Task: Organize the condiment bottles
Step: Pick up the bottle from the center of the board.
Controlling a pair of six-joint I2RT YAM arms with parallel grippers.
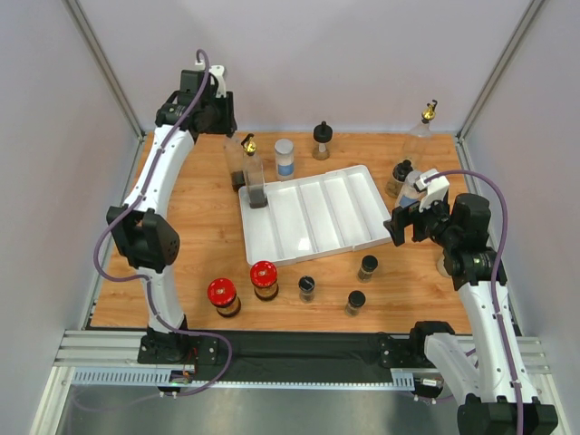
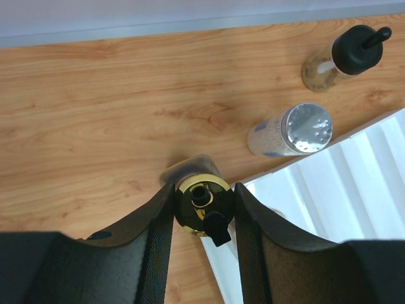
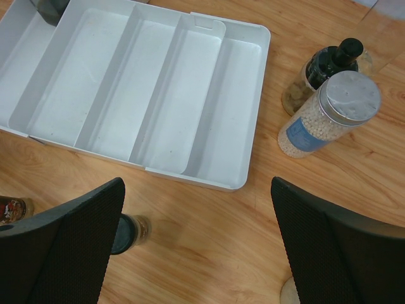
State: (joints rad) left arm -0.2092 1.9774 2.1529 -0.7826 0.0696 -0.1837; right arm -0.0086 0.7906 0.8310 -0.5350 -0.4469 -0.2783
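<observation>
My left gripper (image 1: 228,126) is shut on the gold cap of a tall clear gold-spouted bottle (image 1: 255,181), which hangs by the back left corner of the white tray (image 1: 362,177), beside another that stands in the leftmost compartment. In the left wrist view both fingers press the held bottle's cap (image 2: 190,212). My right gripper (image 1: 396,227) hangs open and empty by the tray's right end, above bare wood (image 3: 196,183). Two red-lidded jars (image 1: 222,294) (image 1: 264,276) and three black-capped spice jars (image 1: 307,288) (image 1: 356,301) (image 1: 368,266) stand in front of the tray.
Behind the tray stand a silver-lidded jar (image 1: 285,157) and a black-topped bottle (image 1: 322,140). A third gold-spouted bottle (image 1: 421,127) is at the back right. A dark bottle (image 3: 323,69) and a silver-lidded jar (image 3: 329,114) stand right of the tray.
</observation>
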